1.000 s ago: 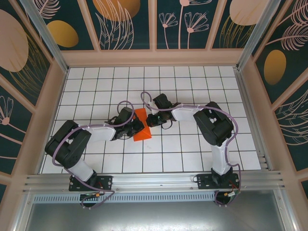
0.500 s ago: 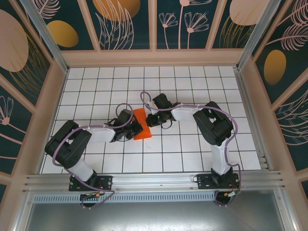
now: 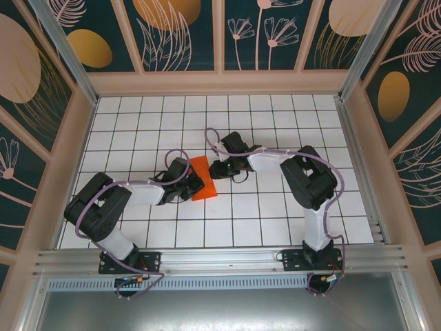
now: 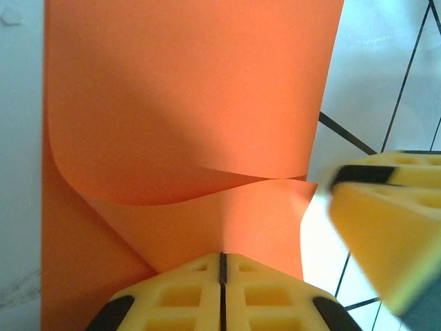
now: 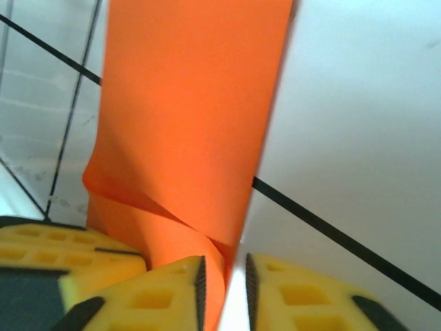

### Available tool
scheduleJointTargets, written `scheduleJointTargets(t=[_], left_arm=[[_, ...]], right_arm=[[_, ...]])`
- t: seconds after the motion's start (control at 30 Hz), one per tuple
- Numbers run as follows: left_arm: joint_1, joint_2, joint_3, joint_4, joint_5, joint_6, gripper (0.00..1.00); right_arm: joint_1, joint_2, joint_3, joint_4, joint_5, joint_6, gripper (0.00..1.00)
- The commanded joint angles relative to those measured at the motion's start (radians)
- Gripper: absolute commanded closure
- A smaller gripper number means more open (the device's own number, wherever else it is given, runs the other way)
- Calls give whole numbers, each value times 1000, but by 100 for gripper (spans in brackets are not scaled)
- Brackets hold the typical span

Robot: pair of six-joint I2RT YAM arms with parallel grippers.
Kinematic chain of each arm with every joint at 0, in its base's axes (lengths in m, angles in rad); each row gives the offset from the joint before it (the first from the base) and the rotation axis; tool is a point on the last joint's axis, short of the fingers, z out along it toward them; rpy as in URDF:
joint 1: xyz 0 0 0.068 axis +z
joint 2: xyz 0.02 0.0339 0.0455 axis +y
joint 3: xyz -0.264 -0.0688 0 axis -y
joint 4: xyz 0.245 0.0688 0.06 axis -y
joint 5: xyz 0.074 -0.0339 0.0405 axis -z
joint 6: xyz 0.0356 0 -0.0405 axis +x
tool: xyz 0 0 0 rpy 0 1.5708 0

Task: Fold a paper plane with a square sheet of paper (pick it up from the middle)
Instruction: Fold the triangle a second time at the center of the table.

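Right gripper parted around orange paper

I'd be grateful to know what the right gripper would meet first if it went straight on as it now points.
The paper: its raised fold sits right at the right gripper's parted fingertips. Depth is unclear, but the left gripper seems off to the side.

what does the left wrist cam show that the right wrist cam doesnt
Left wrist: the left gripper with its jaws pressed together on the near edge of the paper, a curled flap arching over the lower layer, and a blurred yellow finger at the right.
Right wrist: the right gripper with its jaws slightly apart and the paper's edge in the gap.
Both: the orange paper lying on white tiles with black lines.
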Motion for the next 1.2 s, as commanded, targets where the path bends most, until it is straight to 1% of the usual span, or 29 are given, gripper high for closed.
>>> scheduleJointTargets(t=[0.0,0.07,0.1,0.27,0.4,0.5,0.63,1.17], left_arm=[[0,11,-35,-70,-31,-15,90],[1,10,-37,-70,-33,-13,90],[0,10,-39,-68,-34,-13,90],[0,11,-40,-63,-34,-11,90],[0,11,-40,-63,-34,-10,91],[0,9,-41,-63,-35,-12,91],[0,5,-44,-63,-36,-13,91],[0,8,-52,-67,-43,-23,92]], right_arm=[[-30,-143,-55,17,17,62,70],[-27,-173,-91,19,-3,72,71],[-24,-179,-104,19,-18,76,73],[25,-181,-143,13,-65,99,91],[57,-160,-144,20,-83,117,98],[75,-128,-131,21,-102,123,100],[99,-83,-107,14,-109,120,100],[107,-35,-111,-77,-48,56,100]])
